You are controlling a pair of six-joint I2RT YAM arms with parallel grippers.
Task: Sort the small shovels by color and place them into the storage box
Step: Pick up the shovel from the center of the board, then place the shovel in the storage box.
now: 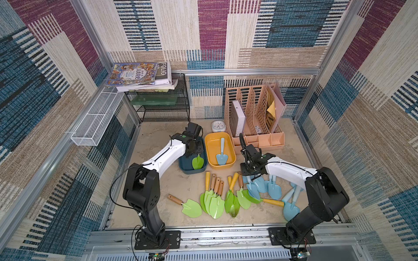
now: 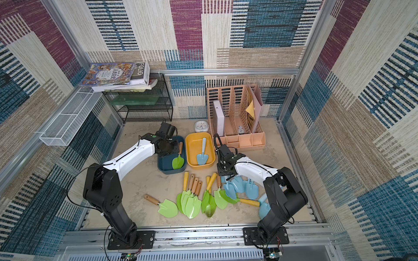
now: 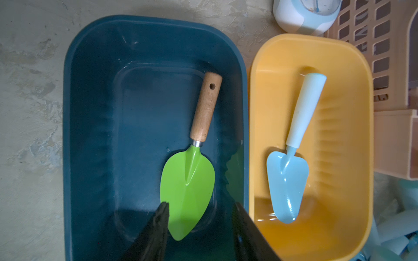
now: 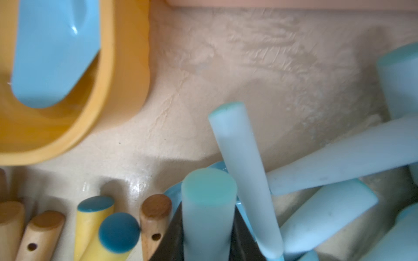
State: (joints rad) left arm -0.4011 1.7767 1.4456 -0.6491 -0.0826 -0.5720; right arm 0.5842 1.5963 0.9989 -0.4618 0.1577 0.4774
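Note:
A green-bladed shovel (image 3: 187, 180) with a wooden handle lies in the dark blue storage box (image 3: 67, 135). My left gripper (image 3: 200, 205) hangs open above its blade tip, touching nothing. A pale blue shovel (image 3: 287, 180) lies in the yellow box (image 1: 230, 146) beside it. My right gripper (image 4: 208, 214) is shut on the handle of another pale blue shovel (image 4: 208, 194) in the blue heap (image 1: 273, 187). Several green shovels (image 1: 214, 201) lie fanned on the table in front of the boxes, and one (image 1: 191, 208) lies apart to their left.
A pink file organizer (image 1: 255, 117) and a white clock (image 1: 218, 126) stand behind the yellow box. A black mesh rack (image 1: 162, 101) with books (image 1: 138, 75) fills the back left. A white wire basket (image 1: 97, 119) hangs on the left wall.

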